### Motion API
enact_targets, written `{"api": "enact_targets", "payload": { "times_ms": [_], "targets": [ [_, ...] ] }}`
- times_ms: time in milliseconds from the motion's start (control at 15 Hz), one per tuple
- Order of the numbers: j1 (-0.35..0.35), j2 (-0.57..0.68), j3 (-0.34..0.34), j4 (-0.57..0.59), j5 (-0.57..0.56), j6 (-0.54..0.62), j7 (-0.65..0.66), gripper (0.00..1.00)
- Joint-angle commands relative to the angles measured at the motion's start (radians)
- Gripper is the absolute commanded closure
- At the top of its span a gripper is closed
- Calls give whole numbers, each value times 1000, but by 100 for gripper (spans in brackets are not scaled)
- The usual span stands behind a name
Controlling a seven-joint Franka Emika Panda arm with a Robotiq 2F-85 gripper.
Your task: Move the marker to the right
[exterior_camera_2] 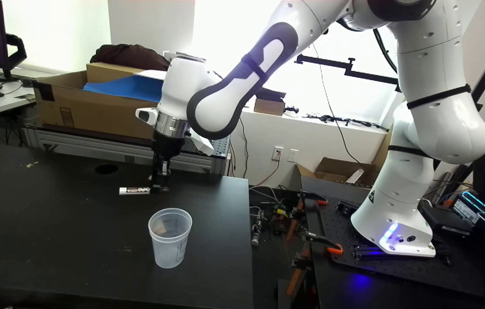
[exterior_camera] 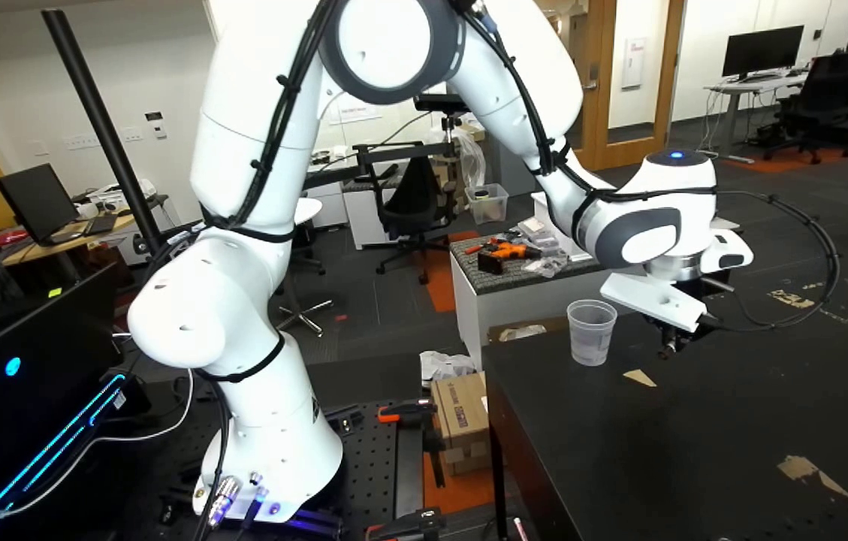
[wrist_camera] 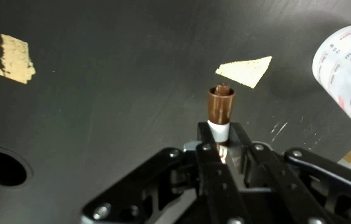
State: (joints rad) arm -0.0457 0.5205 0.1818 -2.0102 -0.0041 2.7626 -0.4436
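The marker has a brown cap and a white body with brown print. My gripper is shut on it, with a finger on each side just behind the cap. In an exterior view the marker lies level across the fingertips of my gripper, its white end to the left and the dark cap to the right. It is held over the black table, clear of it. In an exterior view the gripper shows to the right of the cup, with only a small dark brown tip of the marker visible.
A translucent plastic cup stands upright near the table's edge; it also shows at the right of the wrist view. Tan tape patches lie on the black table. A round hole is in the tabletop.
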Motion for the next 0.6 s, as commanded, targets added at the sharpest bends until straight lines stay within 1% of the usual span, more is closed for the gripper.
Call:
{"api": "enact_targets", "payload": {
  "times_ms": [0, 267, 533],
  "targets": [
    [-9, -115, -30, -88, 7, 11, 94, 95],
    [-31, -174, -67, -128, 21, 0, 139, 95],
    [-47, -171, -106, -138, 24, -31, 170, 95]
  ]
}}
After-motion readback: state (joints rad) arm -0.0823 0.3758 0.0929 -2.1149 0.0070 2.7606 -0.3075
